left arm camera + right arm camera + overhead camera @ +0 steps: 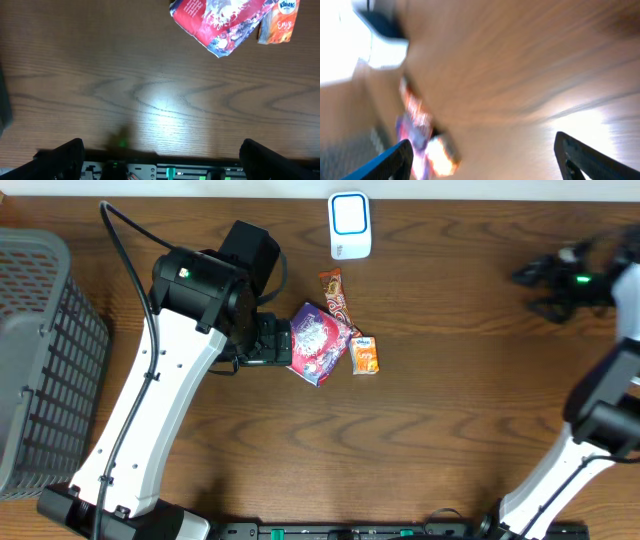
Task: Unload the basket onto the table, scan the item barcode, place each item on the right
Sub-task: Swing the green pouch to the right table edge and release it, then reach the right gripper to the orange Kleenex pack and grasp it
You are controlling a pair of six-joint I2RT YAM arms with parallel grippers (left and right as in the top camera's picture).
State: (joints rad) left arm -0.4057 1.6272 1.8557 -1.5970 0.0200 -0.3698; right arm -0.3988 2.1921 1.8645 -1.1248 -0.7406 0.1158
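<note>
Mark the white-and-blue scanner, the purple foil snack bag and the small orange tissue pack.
white-and-blue scanner point(350, 220): overhead view, top face.
purple foil snack bag point(318, 345): overhead view, middle of front.
small orange tissue pack point(282, 25): left wrist view, printed front.

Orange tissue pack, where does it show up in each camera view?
Overhead: orange tissue pack mid-table, just right of the purple snack bag.
Left wrist: pack in the top right corner, beside the bag.
Right wrist: pack a blurred orange patch, lower left.
Shared landmark: the snack bag.
</note>
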